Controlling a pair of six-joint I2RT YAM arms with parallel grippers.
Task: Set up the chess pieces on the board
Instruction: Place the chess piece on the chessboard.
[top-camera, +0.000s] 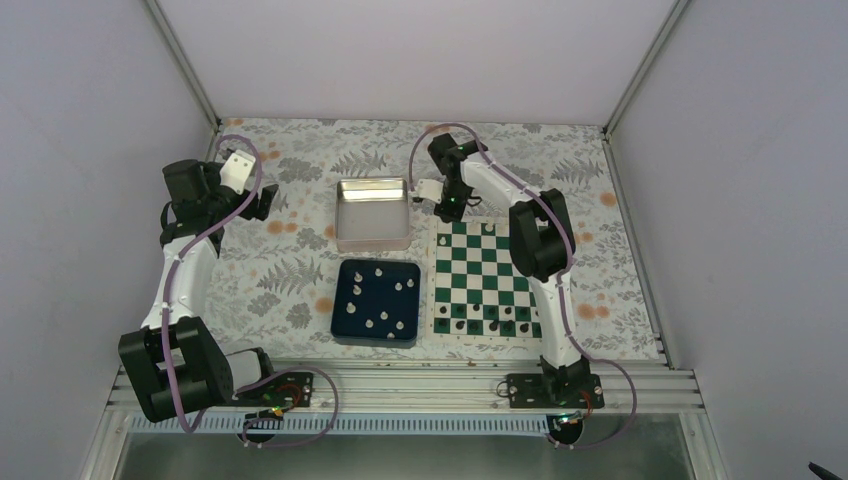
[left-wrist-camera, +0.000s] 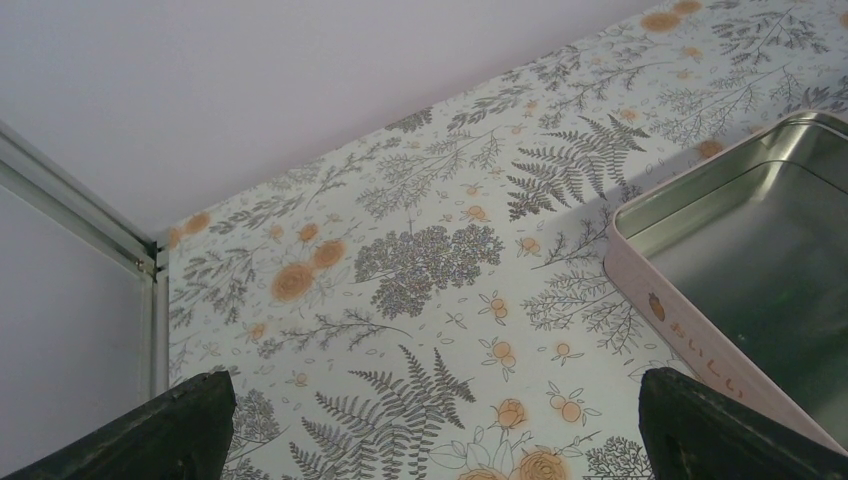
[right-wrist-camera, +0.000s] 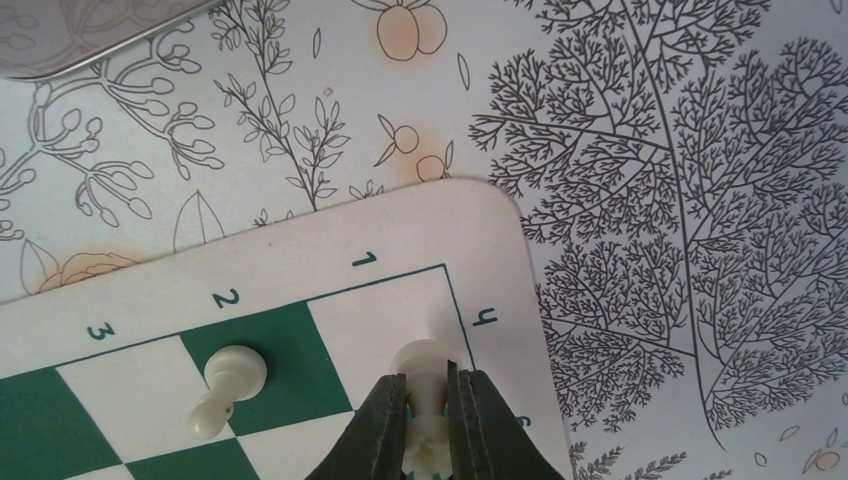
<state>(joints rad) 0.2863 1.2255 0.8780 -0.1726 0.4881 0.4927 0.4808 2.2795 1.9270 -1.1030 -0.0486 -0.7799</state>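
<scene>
**Right gripper (right-wrist-camera: 428, 400) clamped on one white piece (right-wrist-camera: 425, 362) at the 11 o'clock corner of the board (top-camera: 480, 270), as seen from the top camera.**

The jaws of the right gripper are closed on the piece at the white corner square. Whether its base touches the board cannot be told. A second white piece (right-wrist-camera: 232, 378) is seen on the adjoining green square, at 9 o'clock of the held one in the wrist view. Most of the remaining white chess pieces (top-camera: 381, 300) are scattered in the blue tray (top-camera: 345, 300), which is placed at 9 o'clock of the board. Black pieces (top-camera: 490, 318) are lined along the board's 6 o'clock rows. The metal tin (top-camera: 372, 240) is located at 12 o'clock of the tray. The left gripper (left-wrist-camera: 432, 400) is held wide apart above the floral bench (left-wrist-camera: 420, 260), with nothing between its fingers, at 9 o'clock of the tin.
</scene>
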